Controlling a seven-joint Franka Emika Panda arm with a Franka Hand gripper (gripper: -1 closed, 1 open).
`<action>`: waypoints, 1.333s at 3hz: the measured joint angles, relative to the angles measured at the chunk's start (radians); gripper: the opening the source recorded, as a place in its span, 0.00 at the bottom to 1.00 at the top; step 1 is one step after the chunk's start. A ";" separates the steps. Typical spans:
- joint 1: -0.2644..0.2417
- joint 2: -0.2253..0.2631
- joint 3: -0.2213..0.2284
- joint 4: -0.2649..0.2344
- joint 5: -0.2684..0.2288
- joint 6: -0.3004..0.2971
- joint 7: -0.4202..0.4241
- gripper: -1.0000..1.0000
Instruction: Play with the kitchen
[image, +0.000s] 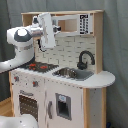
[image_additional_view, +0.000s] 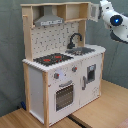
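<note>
**Arm raised at the upper shelf of the kitchen**

You see the kitchen (image: 65, 75) standing upright on a wooden floor (image_additional_view: 107, 107) in both exterior views, before a grey curtain (image_additional_view: 10, 55).

Worktop layout, as you read it in the second exterior view:
- The red-ringed stovetop (image_additional_view: 52, 59) occupies the end of the counter nearer the grey hood (image_additional_view: 48, 20).
- The sink (image_additional_view: 84, 50) lies at the other end of the counter, with the black faucet (image_additional_view: 75, 39) arching over its back edge.
- The oven door (image_additional_view: 64, 95) sits in the front panel below the stovetop. Its door appears closed.

Arm position:
- In the first exterior view, the arm (image: 22, 42) reaches up from the first exterior view's left, above the stovetop.
- The white wrist end and gripper (image: 48, 31) are level with the upper shelf, by the open microwave door at the sink end.
- In the second exterior view, you see only a white arm segment with a blue ring (image_additional_view: 116, 20) at the top right, just beside the shelf's end.

Gripper state: you cannot tell from either view.
</note>
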 joint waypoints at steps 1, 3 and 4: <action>-0.015 0.070 0.050 0.066 0.000 0.019 0.000 0.00; -0.086 0.191 0.151 0.221 0.000 0.020 0.000 0.00; -0.133 0.234 0.203 0.284 0.000 0.020 0.000 0.00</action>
